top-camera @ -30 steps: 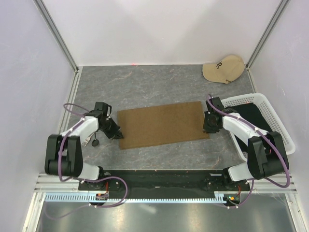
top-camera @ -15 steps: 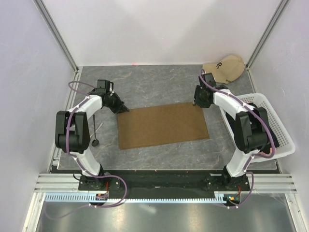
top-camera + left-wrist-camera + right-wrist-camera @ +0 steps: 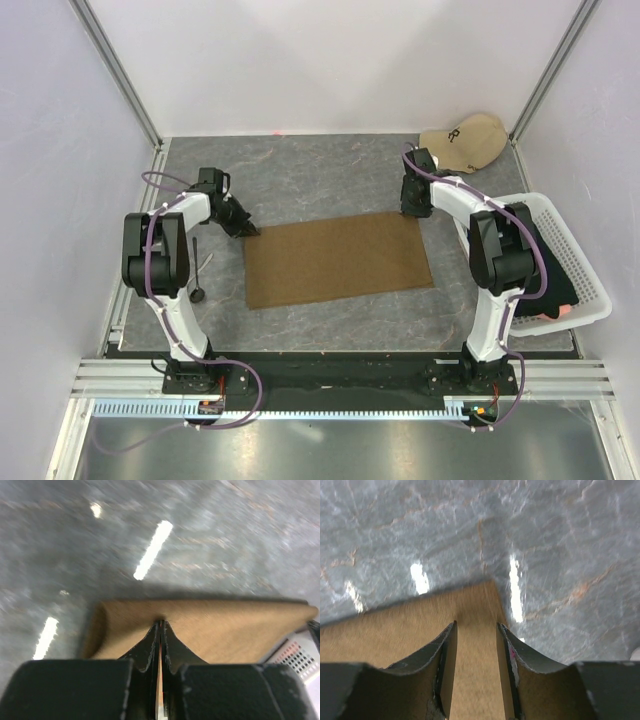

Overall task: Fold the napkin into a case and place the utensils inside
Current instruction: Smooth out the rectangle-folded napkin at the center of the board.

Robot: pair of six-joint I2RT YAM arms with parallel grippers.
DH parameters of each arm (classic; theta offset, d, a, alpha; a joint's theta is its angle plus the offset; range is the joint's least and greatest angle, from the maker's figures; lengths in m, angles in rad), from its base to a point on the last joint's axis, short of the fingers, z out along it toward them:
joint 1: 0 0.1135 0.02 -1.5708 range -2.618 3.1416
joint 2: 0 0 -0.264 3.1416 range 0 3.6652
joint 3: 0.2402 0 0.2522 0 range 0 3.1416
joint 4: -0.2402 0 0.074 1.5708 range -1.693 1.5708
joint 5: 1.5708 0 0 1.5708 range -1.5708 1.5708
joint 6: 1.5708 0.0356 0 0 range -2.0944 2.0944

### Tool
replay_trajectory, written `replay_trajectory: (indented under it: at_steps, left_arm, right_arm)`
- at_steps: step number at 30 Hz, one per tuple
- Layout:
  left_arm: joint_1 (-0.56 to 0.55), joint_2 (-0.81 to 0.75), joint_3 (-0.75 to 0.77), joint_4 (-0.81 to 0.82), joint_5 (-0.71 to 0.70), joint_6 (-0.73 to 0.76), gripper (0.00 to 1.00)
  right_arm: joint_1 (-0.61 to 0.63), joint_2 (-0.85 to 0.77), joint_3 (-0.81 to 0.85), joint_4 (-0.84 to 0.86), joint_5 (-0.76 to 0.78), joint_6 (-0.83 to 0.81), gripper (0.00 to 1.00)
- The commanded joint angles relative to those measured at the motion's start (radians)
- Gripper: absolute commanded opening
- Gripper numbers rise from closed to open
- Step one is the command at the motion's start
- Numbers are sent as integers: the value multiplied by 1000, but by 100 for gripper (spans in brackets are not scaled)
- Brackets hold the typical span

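The first fold is being set up. The napkin [image 3: 338, 258] lies flat and unfolded in the middle of the counter [image 3: 320, 170], with a gripper at each far corner. The left gripper [image 3: 246, 231] is pinched tight on the far left edge, where the cloth curls up. The right gripper [image 3: 411, 209] has its jaws apart, astride the far right corner but not clamped. Next, the right one likely needs to close, so both can lift the far edge toward the near one. A utensil [image 3: 197, 290] lies left of the napkin.
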Motion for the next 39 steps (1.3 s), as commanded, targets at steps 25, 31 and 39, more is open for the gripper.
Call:
replay_trajectory:
  at_steps: [25, 31, 39]
  left_arm:
    - [-218, 48, 167, 98, 42, 15, 8]
    - [-268, 162, 236, 132, 47, -43, 8]
    - [-265, 233, 268, 144, 27, -53, 8]
  right_arm:
    - [188, 30, 173, 13, 19, 43, 49]
    - [205, 105, 205, 44, 4, 60, 42]
    - [202, 155, 196, 67, 42, 40, 41]
